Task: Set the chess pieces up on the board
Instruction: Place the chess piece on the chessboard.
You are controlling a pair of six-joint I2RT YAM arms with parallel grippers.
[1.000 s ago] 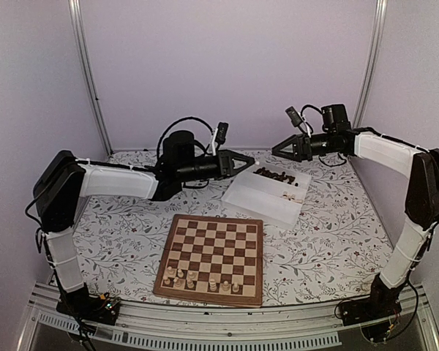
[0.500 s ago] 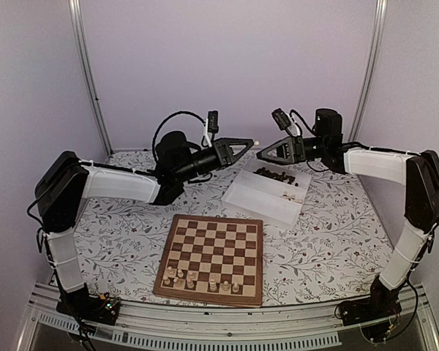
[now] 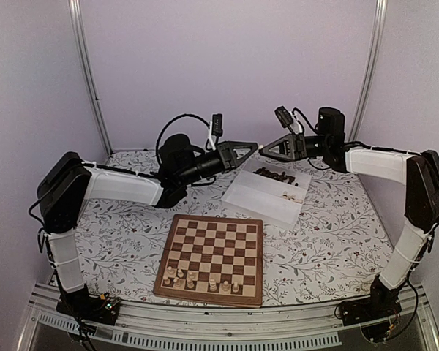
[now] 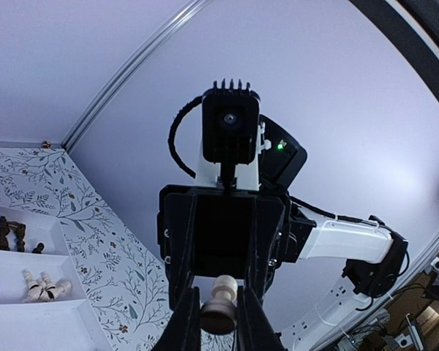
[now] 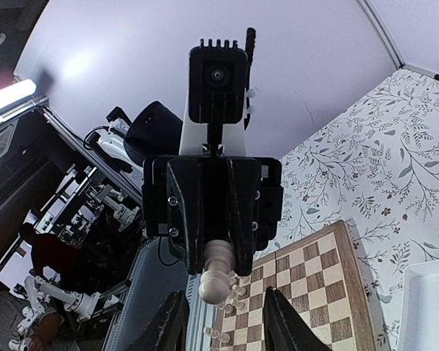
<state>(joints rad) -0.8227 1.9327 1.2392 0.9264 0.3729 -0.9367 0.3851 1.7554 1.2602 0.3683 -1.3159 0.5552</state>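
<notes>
a few pale cream wooden pieces (image 3: 192, 276) stand at the square wooden chessboard's (image 3: 212, 241) 6 o'clock edge; most look unplaced. left hand (image 3: 252, 149) clamps another cream piece (image 4: 221, 307); right hand (image 3: 265, 151) gapes.

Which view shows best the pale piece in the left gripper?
Right wrist view: the pale piece shows large and clear in the left gripper. Left wrist view shows it low at the edge; top view hardly at all.

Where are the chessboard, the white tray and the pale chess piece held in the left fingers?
chessboard (image 3: 214, 247), top view, a bare middle square.
white tray (image 3: 249, 196), top view, a bare part of its floor.
pale chess piece (image 4: 222, 296), left wrist view, its rounded body.
</notes>
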